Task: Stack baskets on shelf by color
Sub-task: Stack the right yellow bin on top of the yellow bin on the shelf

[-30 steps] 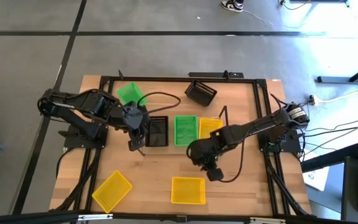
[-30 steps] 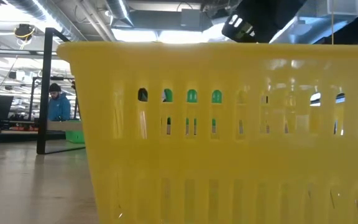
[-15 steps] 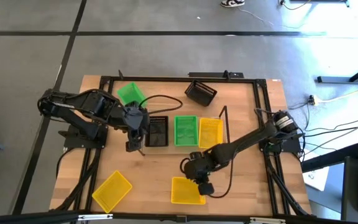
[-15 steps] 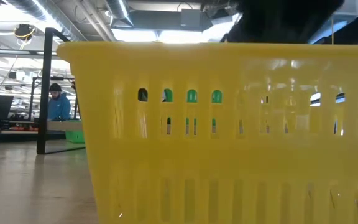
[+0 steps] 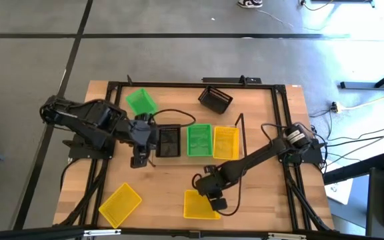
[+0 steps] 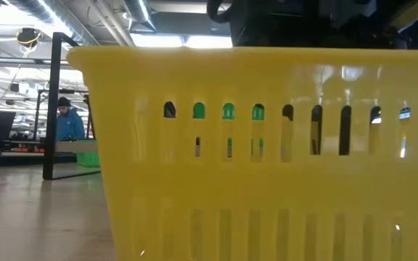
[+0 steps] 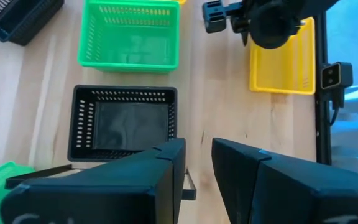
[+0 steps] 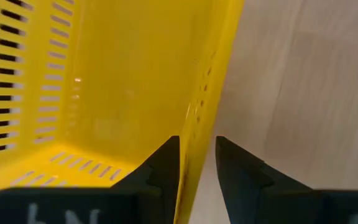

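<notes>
Right pincer (image 8: 196, 163) is down at the near yellow basket (image 5: 201, 204) on the tabletop (image 5: 159, 193), fingers narrow w/ the basket's wall between them. Left pincer (image 7: 194, 163) hovers by the shelf (image 5: 199, 141), fingers narrow, nothing held. Shelf holds black (image 5: 169, 141), green (image 5: 199, 139) & yellow (image 5: 226, 142) baskets side by side.
</notes>
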You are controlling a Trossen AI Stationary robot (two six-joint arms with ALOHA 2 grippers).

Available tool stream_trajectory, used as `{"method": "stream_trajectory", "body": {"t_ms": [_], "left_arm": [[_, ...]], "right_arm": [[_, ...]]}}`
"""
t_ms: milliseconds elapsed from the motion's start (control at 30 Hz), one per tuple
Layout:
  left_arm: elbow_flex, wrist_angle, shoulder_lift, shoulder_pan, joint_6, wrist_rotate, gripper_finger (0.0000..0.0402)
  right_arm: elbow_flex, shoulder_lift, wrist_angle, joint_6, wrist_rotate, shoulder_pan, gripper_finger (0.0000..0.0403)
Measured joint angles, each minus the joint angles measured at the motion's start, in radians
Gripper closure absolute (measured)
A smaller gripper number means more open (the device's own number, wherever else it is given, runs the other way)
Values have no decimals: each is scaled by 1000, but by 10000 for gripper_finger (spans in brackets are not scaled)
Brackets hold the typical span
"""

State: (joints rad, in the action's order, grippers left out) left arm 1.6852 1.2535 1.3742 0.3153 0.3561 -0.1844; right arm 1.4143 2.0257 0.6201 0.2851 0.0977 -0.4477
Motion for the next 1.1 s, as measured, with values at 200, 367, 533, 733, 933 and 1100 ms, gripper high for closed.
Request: {"method": "stream_trajectory", "body": {"t_ms": [200, 367, 533, 733, 933, 1100], "left_arm": [[0, -9, 0, 21, 0, 0, 332], [0, -10, 0, 32, 0, -1, 332], [0, -9, 0, 36, 0, -1, 332], [0, -9, 0, 35, 0, -1, 332], [0, -9, 0, 35, -1, -2, 332], [0, -9, 0, 39, -18, -10, 332]], "right_arm": [[21, 3, 14, 60, 11, 5, 362], [73, 3, 35, 94, 1, 5, 395], [180, 3, 199, 77, 1, 6, 400], [370, 3, 400, 101, -2, 10, 401], [571, 3, 634, 156, -113, 10, 401], [698, 2, 810, 228, -236, 11, 402]]}}
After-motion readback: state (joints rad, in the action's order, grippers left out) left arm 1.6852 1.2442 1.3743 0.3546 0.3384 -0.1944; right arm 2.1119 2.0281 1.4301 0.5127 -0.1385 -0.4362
